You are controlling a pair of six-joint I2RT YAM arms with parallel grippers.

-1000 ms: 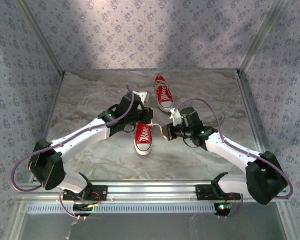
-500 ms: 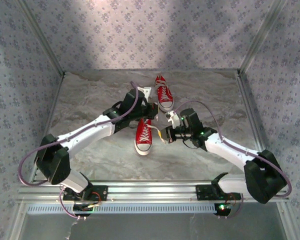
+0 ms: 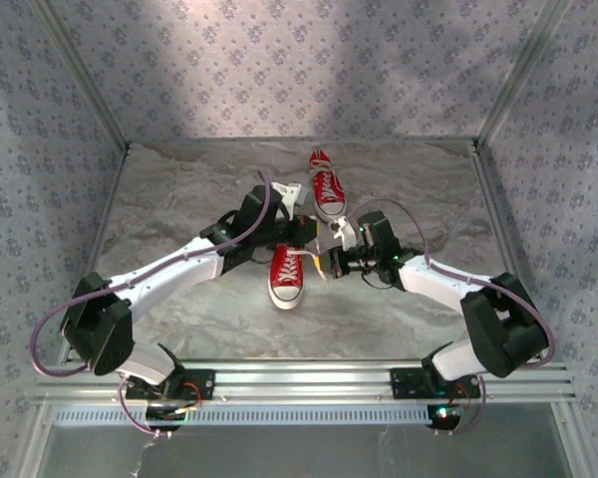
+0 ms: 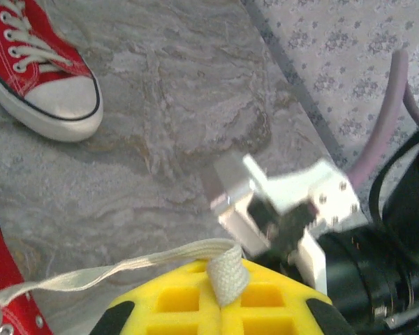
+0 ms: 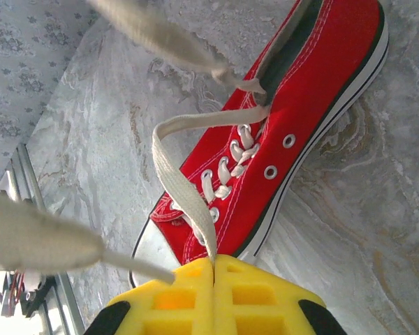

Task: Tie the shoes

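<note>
- Left gripper (image 4: pixel 220 296): closed. Its yellow pads pinch a white lace end (image 4: pixel 126 265), which trails left toward the near shoe.
- Near shoe (image 3: pixel 286 274): red canvas with a white toe cap turned toward the arm bases. It lies flat on the marbled worktop (image 3: pixel 179 209) beneath the left gripper, untied, with its laces drawn out to the right.
- Far shoe (image 3: pixel 327 185): same type, just behind the near shoe toward the back wall, apart from both grippers.
- Right gripper (image 5: pixel 214 279): closed on the other lace end (image 5: pixel 185 202), which runs from the upper eyelets to its pads.
</note>
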